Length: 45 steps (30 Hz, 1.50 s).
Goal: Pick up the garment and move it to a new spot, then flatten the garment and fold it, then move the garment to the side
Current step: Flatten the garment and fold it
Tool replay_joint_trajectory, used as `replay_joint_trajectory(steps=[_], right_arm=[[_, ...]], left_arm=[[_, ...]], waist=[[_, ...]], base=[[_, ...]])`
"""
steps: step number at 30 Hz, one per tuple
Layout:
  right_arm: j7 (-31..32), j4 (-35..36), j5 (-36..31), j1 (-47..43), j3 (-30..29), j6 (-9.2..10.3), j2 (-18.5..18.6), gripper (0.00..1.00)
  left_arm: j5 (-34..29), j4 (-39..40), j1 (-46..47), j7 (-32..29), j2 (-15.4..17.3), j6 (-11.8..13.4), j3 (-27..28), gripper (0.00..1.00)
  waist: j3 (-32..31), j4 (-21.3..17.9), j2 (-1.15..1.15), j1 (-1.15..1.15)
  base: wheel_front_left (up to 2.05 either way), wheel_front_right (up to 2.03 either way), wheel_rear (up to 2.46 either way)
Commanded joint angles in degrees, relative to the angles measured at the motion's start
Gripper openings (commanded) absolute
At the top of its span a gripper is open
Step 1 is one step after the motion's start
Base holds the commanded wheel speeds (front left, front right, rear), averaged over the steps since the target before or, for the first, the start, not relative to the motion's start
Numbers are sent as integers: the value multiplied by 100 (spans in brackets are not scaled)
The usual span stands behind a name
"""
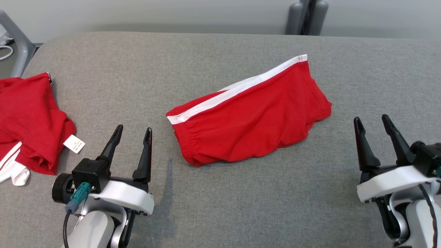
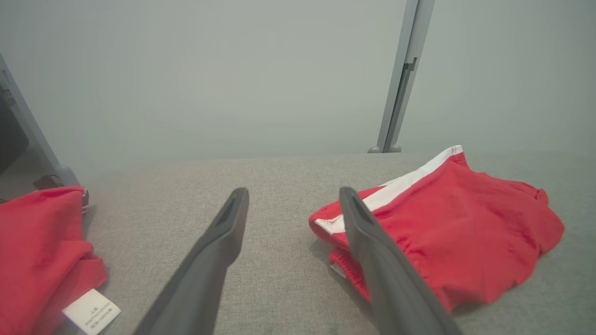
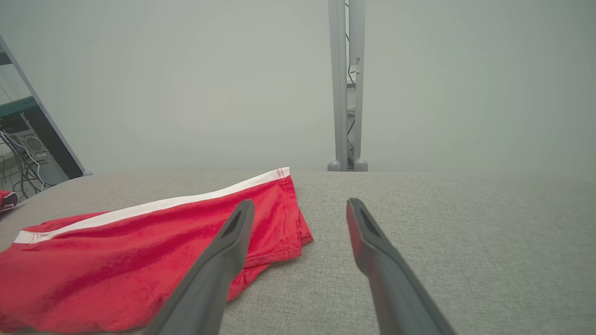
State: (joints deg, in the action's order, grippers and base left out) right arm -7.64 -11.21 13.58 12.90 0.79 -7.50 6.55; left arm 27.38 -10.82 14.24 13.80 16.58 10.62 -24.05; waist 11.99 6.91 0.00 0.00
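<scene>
Head view: red shorts (image 1: pixel 248 117) with a white side stripe lie on the grey padded table (image 1: pixel 220 206), between the two pincers and ahead of both. The waistband end is just ahead-right of the left pincer (image 1: pixel 134 128), the leg hem just ahead-left of the right pincer (image 1: pixel 371 118). Both pincers are wide open, empty, well above the table and clear of the cloth. Flanking it like that looks like a setup for a two-point grab, one end each. A second red garment (image 1: pixel 31 117) with a white label (image 1: pixel 74 143) is bunched well left of the left pincer, probably just parked there. Left wrist view: the left pincer (image 2: pixel 293 191) has its fingers spread with bare table between them. The elastic waistband corner of the shorts sits just past the right finger, partly behind it, so a shift right and down would put that corner in the gap. The labelled garment is off to its left. Right wrist view: the right pincer (image 3: pixel 300 202) is spread too. The hem corner lies just beyond the left finger, and there is open table ahead and to the right. The shorts are doubled over and rumpled rather than flat. Can't tell from this alone whether that's a finished fold or the start state. My read is that the pick-up hasn't started.
</scene>
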Motion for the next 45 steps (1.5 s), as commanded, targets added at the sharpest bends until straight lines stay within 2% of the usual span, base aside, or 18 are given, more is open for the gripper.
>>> replay_joint_trajectory(steps=[1,6,14,24,25,26,27,28,36,45], right_arm=[[55,6,-15,142,-24,2,71,100],[228,-433,-1,802,85,2,321,100],[193,-1937,38,2104,579,2,612,100],[-36,-3648,182,2736,812,2,417,100],[-41,-3767,205,2752,853,2,384,89],[-78,-3853,224,2770,881,2,361,58],[-74,-3944,280,2781,916,2,326,34],[-68,-4021,319,2794,967,2,293,0],[-401,-4025,635,2756,1203,3,218,0],[-727,-3192,879,1775,1081,3,205,0]], left_arm=[[-38,27,115,2,16,8,-2,100],[-80,78,330,14,-46,-12,-52,100],[-138,-31,714,71,-216,-178,-148,100],[-223,-257,843,121,-365,-288,-96,100],[-232,-266,830,124,-367,-291,-79,100],[-238,-277,820,126,-366,-283,-58,100],[-244,-287,809,127,-366,-283,-41,100],[-251,-294,796,128,-362,-285,-21,100],[-275,-262,698,127,-360,-274,51,100],[-212,-197,437,107,-219,-184,179,100]], waist=[[69,50,0,0],[368,213,0,0],[948,584,0,0],[1099,643,0,0],[1088,626,0,0],[1075,604,0,0],[1060,583,0,0],[1042,554,0,0],[890,337,0,0],[560,-81,0,0]], base=[[0,0,0],[0,0,0],[0,0,0],[0,0,0],[0,0,0],[0,0,0],[0,0,0],[0,0,0],[0,0,0],[0,0,0]])
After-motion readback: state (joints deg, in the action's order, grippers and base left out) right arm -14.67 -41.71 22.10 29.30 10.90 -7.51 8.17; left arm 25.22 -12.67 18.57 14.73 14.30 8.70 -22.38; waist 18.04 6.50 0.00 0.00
